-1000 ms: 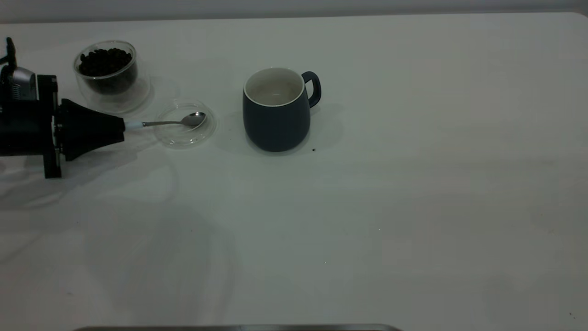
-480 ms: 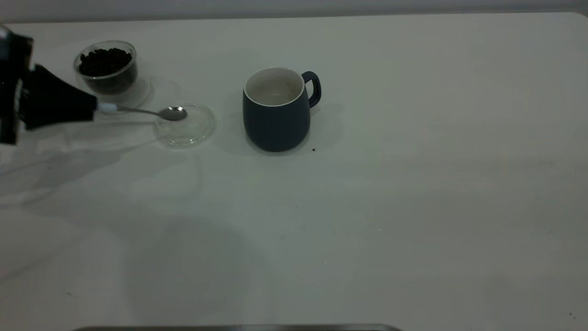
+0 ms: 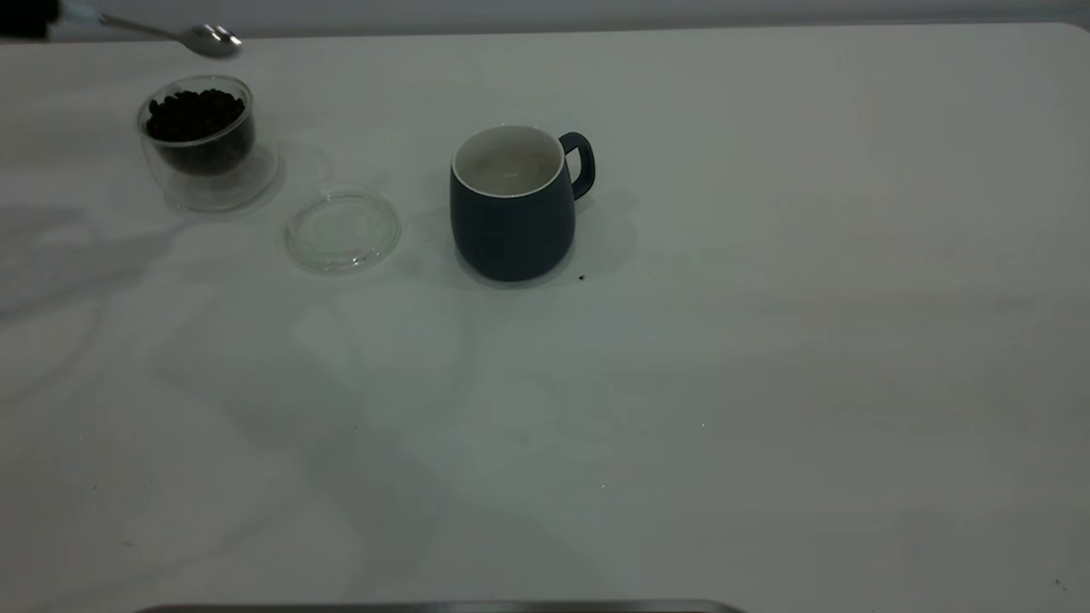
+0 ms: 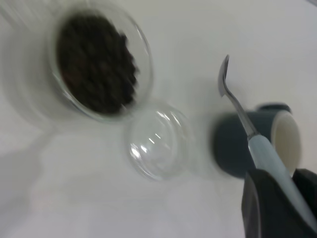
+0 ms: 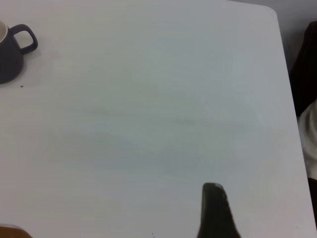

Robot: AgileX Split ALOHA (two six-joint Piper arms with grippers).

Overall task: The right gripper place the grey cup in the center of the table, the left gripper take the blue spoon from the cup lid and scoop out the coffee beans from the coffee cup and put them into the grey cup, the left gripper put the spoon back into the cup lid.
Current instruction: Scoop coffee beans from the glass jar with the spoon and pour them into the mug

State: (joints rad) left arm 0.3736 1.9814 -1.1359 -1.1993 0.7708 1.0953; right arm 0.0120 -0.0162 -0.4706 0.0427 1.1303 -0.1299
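My left gripper is shut on the pale-blue handle of the blue spoon, held high at the far left corner above the table. Only a black tip of this gripper enters the exterior view. The spoon's metal bowl looks empty and hangs in the air near the coffee cup, which is full of dark coffee beans. The clear cup lid lies bare between the coffee cup and the grey cup. My right gripper is over bare table, far from the grey cup.
A single dark speck lies by the grey cup's base. The table's right edge runs close to the right gripper. White tabletop stretches in front of and to the right of the cups.
The left gripper lifted the spoon off the cup lid and carried it up and to the far left, above the coffee cup. The lid now lies bare. The cups have not moved.
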